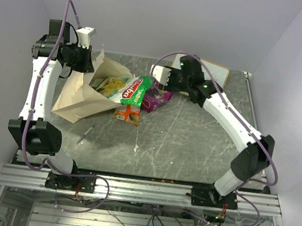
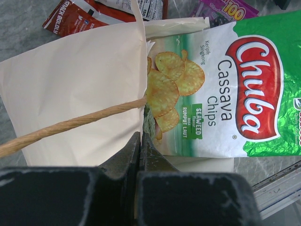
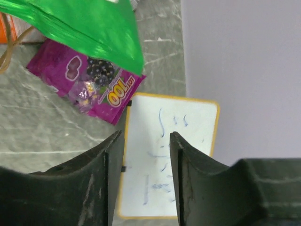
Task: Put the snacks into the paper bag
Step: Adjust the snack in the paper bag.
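Three light, slippery packets by a paper bag (image 1: pixel 78 98) lying on the tabletop (image 1: pixel 191 145): green chips packet (image 1: pixel 133 90) half inside, purple packet (image 1: pixel 157 97) and orange packet (image 1: pixel 129 113) outside. Probably best pinched at sealed edges. Left hand (image 2: pixel 141 141) clamping bag rim; right hand (image 3: pixel 146 136) parted, empty.

framed whiteboard (image 3: pixel 148 141) and thin pen (image 1: pixel 86 134) on grey table (image 1: pixel 191 145)
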Available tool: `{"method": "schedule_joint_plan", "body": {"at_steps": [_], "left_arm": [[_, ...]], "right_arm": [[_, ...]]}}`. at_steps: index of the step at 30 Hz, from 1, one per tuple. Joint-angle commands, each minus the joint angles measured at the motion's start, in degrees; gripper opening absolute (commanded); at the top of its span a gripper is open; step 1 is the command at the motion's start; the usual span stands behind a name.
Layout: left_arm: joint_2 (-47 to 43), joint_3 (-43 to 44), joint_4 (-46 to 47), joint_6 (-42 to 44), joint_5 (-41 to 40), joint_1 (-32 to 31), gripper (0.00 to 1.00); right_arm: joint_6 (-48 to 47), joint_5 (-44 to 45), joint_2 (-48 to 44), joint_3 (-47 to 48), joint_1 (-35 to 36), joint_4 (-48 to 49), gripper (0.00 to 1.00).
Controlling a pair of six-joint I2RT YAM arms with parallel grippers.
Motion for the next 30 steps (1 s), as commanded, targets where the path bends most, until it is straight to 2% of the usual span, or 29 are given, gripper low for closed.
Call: {"method": "schedule_joint_plan", "body": {"at_steps": [1,4,7,15,21,25,30], "left_arm": [[-1.47,0.32,2.4,-0.67,1.24,0.32,0.07],[-1.53,0.34,2.55,-0.87,1.21,0.33,0.07],[-1.41,0.44,2.61,-1.04,1.02,0.32,0.07],[-1.99,-1.48,3.5,-1.04,0.79,0.37,0.07],[-1.88,-1.16,3.26,-1.04,1.24,0.32,0.07],[-1.83,-0.96,3.36,-1.2,1.04,0.32,0.07],[-1.69,-0.87,3.42,-1.3,0.97,0.36,0.07]], "right_arm": [[25.44,-1.7,-6.21,-2.72,-3.71,4.58,0.46],[43.29,-5.67,-6.51,-1.95,-5.25,4.77,0.55],[59.03,-9.39,-6.13,-1.01,-5.35,6.73,0.57],[87.0,-15.51,-5.54,-2.93,-5.39,13.33,0.76],[97.71,-17.96,-4.31,-7.87,-5.28,16.0,0.91],[99.69,-17.05,-4.24,-9.95,-5.14,15.53,0.9],[102.87,-20.1,-2.75,-12.84,-3.84,20.02,0.86]]}}
